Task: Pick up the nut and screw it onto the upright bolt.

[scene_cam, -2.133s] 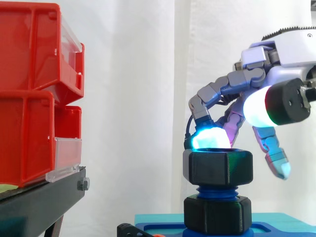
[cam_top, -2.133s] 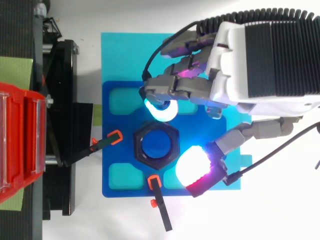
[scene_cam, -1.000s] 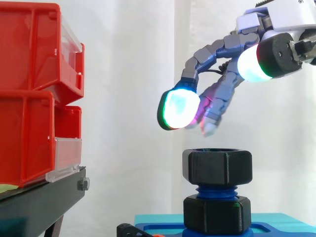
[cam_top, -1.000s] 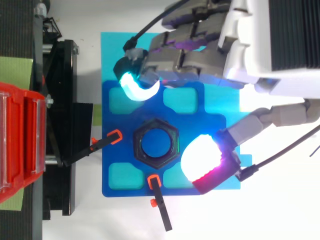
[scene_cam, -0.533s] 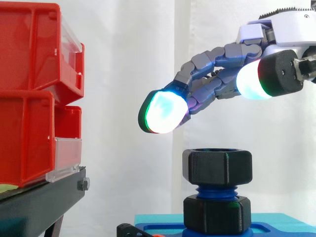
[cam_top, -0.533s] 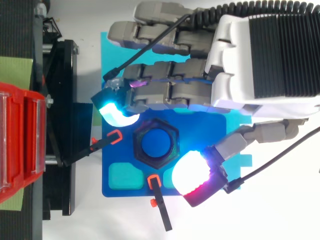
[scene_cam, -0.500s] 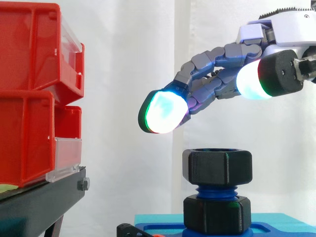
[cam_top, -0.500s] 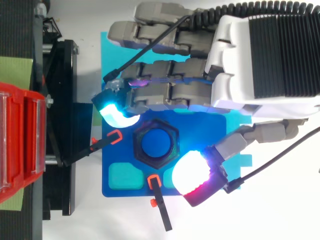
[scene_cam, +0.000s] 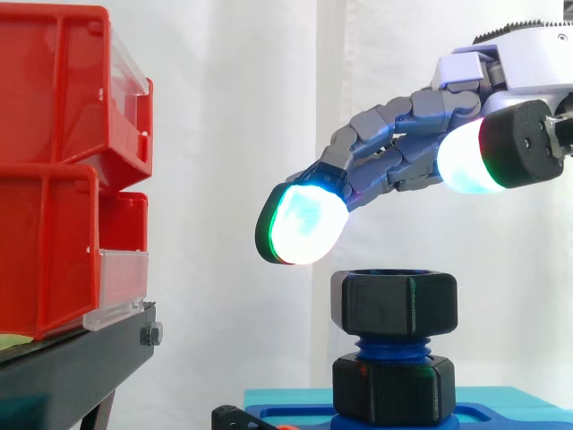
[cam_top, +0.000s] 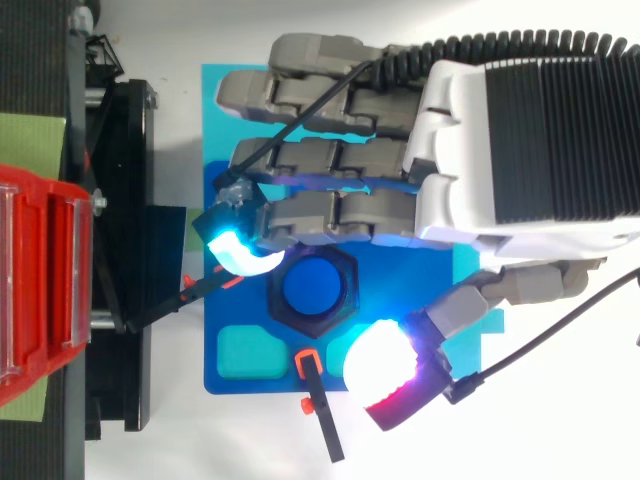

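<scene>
Red bins (scene_cam: 54, 170) on black stand (scene_cam: 81, 363) at left. Right of them, bolt (scene_cam: 392, 346) stands upright on blue base (cam_top: 240, 315), long axis vertical. Nut (scene_cam: 395, 305) sits level on its top, bore facing up. Hand (scene_cam: 407, 152) hovers above nut, not touching, fingers stretched out, thumb spread apart, holding nothing.

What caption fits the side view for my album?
Open robot hand hovers above the black nut on the blue upright bolt.
</scene>
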Robot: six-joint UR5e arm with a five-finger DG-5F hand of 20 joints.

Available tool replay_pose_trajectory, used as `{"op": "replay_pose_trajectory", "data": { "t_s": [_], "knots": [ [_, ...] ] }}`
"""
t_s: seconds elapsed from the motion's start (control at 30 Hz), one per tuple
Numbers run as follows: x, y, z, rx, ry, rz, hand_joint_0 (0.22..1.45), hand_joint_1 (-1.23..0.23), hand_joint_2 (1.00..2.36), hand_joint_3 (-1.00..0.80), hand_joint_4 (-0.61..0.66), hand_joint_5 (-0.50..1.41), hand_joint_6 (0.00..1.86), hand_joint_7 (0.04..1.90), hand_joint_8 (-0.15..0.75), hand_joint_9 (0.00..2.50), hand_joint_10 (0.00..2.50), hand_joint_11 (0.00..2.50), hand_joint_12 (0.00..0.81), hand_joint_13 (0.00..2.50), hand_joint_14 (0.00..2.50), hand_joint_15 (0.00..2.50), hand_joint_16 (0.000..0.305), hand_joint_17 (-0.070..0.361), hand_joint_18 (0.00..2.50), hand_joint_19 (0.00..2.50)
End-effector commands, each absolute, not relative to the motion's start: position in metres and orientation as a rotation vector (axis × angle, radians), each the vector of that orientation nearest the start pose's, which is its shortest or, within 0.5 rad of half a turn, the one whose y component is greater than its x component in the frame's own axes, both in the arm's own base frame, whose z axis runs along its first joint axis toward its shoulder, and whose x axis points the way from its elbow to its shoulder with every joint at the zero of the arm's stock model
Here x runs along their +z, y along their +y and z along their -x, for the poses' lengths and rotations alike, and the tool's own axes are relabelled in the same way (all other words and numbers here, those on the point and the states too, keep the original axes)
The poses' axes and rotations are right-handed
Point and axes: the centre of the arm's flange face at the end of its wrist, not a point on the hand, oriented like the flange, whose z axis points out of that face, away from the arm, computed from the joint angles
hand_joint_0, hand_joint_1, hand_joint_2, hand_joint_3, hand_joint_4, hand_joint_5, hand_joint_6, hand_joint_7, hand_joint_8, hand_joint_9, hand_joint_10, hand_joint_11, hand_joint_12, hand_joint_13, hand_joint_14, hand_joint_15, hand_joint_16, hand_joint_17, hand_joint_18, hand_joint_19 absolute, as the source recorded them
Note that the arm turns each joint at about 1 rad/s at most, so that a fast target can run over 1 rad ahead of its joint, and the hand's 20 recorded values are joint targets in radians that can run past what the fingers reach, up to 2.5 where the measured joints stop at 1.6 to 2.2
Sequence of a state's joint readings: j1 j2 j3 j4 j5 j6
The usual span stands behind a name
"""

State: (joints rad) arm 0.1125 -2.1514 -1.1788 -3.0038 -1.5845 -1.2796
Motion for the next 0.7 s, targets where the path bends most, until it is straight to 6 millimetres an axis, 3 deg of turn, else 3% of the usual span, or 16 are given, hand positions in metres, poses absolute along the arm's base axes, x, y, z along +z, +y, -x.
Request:
{"op": "replay_pose_trajectory", "data": {
  "t_s": [0.0, 0.17, 0.3, 0.67],
  "knots": [
    [0.339, -0.046, -0.724, 0.322, 1.627, -0.132, 0.44, -0.34, 1.0, -0.5, 0.11, -0.21, 0.5, 0.61, 0.23, 0.33, 0.0, 0.0, 0.385, 0.0, 0.0, 0.0, 0.061, 0.136, 0.0, 0.0],
    [0.338, -0.043, -0.723, 0.327, 1.631, -0.13, 0.44, -0.34, 1.0, -0.5, 0.11, -0.21, 0.5, 0.61, 0.235, 0.34, 0.0, 0.0, 0.387, 0.0, 0.0, 0.0, 0.061, 0.136, 0.0, 0.0],
    [0.321, -0.038, -0.718, 0.341, 1.652, -0.132, 0.44, -0.34, 1.0, -0.5, 0.12, -0.2, 0.5, 0.63, 0.237, 0.34, 0.0, 0.0, 0.387, 0.0, 0.0, 0.0, 0.06, 0.136, 0.0, 0.0],
    [0.322, -0.036, -0.721, 0.36, 1.621, -0.145, 0.45, -0.35, 1.0, -0.5, 0.17, -0.16, 0.5, 0.74, 0.262, 0.45, 0.0, 0.0, 0.39, 0.1, 0.0, 0.0, 0.057, 0.127, 0.0, 0.0]
  ]
}}
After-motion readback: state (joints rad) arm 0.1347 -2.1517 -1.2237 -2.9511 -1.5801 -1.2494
